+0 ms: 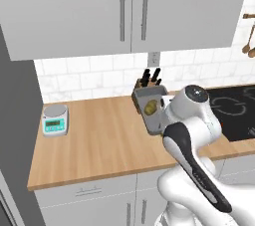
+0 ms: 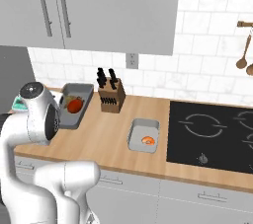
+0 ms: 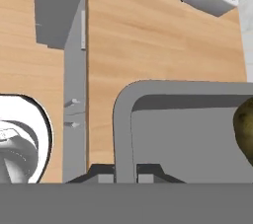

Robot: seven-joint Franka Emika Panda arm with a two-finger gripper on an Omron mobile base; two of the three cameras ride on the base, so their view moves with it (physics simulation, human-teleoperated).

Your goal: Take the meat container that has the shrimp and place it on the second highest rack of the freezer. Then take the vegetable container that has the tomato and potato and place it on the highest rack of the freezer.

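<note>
Above the wooden table (image 2: 108, 124), the hand (image 3: 125, 171) is clenched on the rim of the darker vegetable container (image 2: 75, 103) holding tomato (image 2: 74, 106) and potato (image 1: 151, 107); the meat container (image 2: 144, 135) with shrimp (image 2: 147, 141) rests beside the cooktop (image 2: 212, 134).

The counter (image 2: 108, 134) looks like warm, matt, grained wood, the cooktop (image 2: 217, 136) glossy black glass, the vegetable container (image 2: 79, 100) smooth matt grey plastic, the tomato (image 2: 74, 105) shiny red, the backsplash (image 2: 197, 70) polished veined marble tile.

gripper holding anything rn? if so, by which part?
Yes. The gripper is shut on the vegetable container, pinching its rim wall near a corner, one finger outside, one inside.
</note>
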